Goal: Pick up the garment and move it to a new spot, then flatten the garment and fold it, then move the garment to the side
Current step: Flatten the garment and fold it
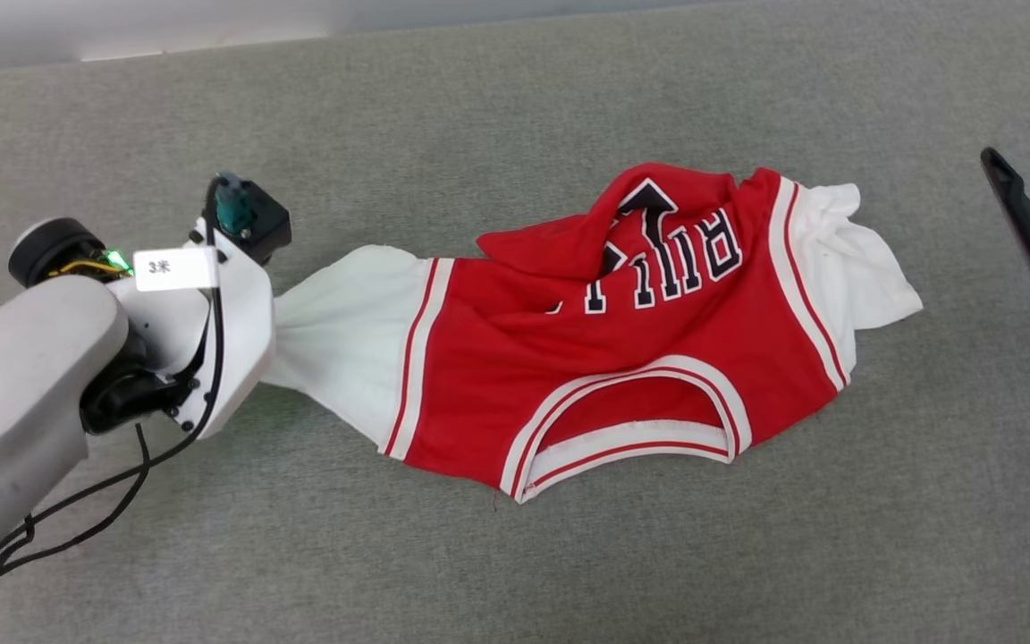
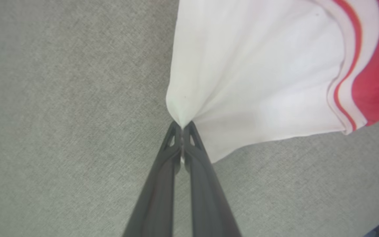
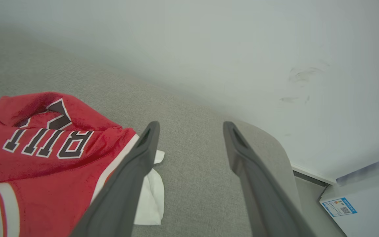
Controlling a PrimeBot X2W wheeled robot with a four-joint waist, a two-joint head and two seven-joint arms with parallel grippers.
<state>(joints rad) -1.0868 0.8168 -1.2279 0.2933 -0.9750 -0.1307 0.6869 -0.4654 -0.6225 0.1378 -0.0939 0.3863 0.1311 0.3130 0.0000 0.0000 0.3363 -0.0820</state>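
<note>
Grey desk (image 1: pixel 515 107) is carrying the crumpled shirt (image 1: pixel 622 358) mid-surface, with the left hand (image 2: pixel 182 125) clenching its white sleeve (image 2: pixel 242 82), the right hand (image 3: pixel 191 125) hanging released, and moving, flattening, folding apparently all waiting

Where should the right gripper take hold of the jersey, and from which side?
The white sleeve at the right end of the garment, at its outer hem. Come from the robot's right: the right gripper, jaws open, sits just beyond it, the hem lies loose, and the left gripper pinches the opposite sleeve.
</note>
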